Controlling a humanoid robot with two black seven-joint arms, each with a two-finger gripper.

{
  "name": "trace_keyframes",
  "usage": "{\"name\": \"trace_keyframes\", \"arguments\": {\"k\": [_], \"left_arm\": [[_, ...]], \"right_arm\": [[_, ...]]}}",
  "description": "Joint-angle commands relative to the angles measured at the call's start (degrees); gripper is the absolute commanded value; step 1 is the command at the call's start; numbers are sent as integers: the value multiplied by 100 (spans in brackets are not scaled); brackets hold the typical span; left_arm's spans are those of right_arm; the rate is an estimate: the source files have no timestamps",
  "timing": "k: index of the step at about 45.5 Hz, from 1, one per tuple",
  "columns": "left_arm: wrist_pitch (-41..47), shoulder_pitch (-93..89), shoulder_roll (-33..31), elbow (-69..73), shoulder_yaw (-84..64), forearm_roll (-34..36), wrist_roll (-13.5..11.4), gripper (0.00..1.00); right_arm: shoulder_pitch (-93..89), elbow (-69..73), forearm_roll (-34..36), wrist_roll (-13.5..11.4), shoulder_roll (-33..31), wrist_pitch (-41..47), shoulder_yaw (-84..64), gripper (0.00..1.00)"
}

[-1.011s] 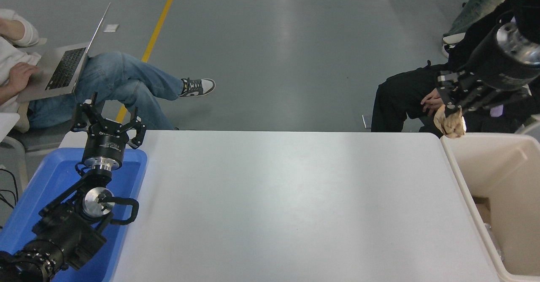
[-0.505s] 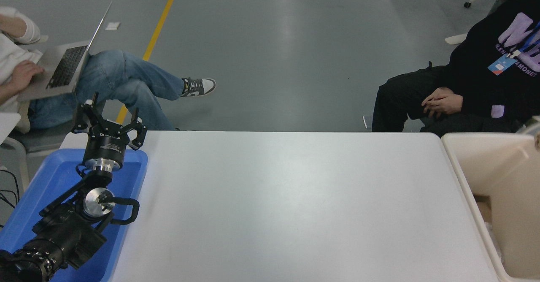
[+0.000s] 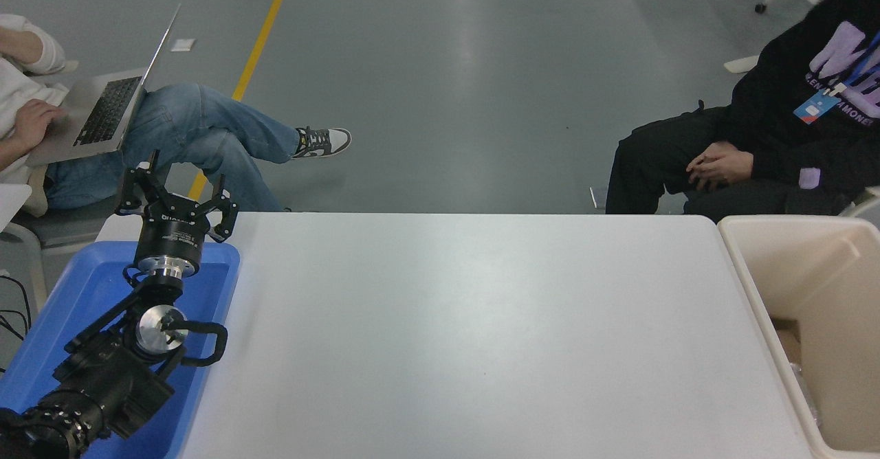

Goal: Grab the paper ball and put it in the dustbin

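Dustbin [image 3: 790,266] stands against the desk's [image 3: 481,335] right edge. Left gripper [image 3: 177,194], fingers spread wide and empty, is parked over the blue tray [image 3: 62,308] at the left edge.

White table [image 3: 474,328]: surface smooth, bare across centre. Shallow blue tray [image 3: 75,294] lies at its left edge. Beige dustbin [image 3: 756,287] stands against its right edge

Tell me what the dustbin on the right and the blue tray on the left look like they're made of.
The dustbin looks like moulded plastic: uniform beige, smooth matte walls and a thick rounded rim. The blue tray also looks like plastic: one solid bright blue with soft rounded edges and a slight sheen. Neither shows seams or grain, so plastic is likely but not certain.
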Motion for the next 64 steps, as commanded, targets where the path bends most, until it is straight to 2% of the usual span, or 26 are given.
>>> {"name": "trace_keyframes", "arguments": {"k": [1, 11, 25, 26, 28, 30, 32, 39, 46, 52, 53, 56, 58, 64], "left_arm": [[0, 0, 4, -4, 0, -2, 0, 99], [0, 0, 4, -4, -9, -2, 0, 99], [0, -8, 4, 5, 0, -2, 0, 99], [0, -9, 4, -4, 0, -2, 0, 99], [0, 0, -5, -4, 0, -2, 0, 99], [0, 0, 4, -4, 0, -2, 0, 99], [0, 0, 4, -4, 0, -2, 0, 99], [0, 0, 4, 5, 0, -2, 0, 99], [0, 0, 4, -4, 0, -2, 0, 99], [0, 0, 4, -4, 0, -2, 0, 99], [0, -8, 4, -4, -9, -2, 0, 99], [0, -9, 4, -4, 0, -2, 0, 99], [0, 0, 4, 5, 0, -2, 0, 99], [0, -9, 4, -4, -9, -2, 0, 99]], "right_arm": [[-1101, -1442, 44, 5, 929, -360, 286, 0], [-1320, -1785, 62, 5, 1237, -588, 303, 0], [-1347, -1820, 53, -3, 1360, -703, 286, 0], [-1338, -1847, 53, -3, 1360, -729, 277, 2], [-1321, -1926, 53, -3, 1351, -852, 268, 35], [-1347, -1996, 53, -3, 1351, -1071, 277, 60], [-1356, -2005, 53, -3, 1360, -1334, 294, 69], [-1461, -1961, 62, 5, 1360, -1766, 303, 81], [-1444, -1926, 53, 5, 1343, -1766, 303, 81], [-1417, -1856, 62, 5, 1316, -1766, 303, 86], [-1374, -1777, 62, 5, 1307, -1766, 303, 90], [-1163, -1654, 71, 5, 1290, -1766, 303, 94], [-900, -1479, 71, 5, 1211, -1758, 303, 98], [-83, -346, 62, 5, 737, -1749, 303, 99]]}}
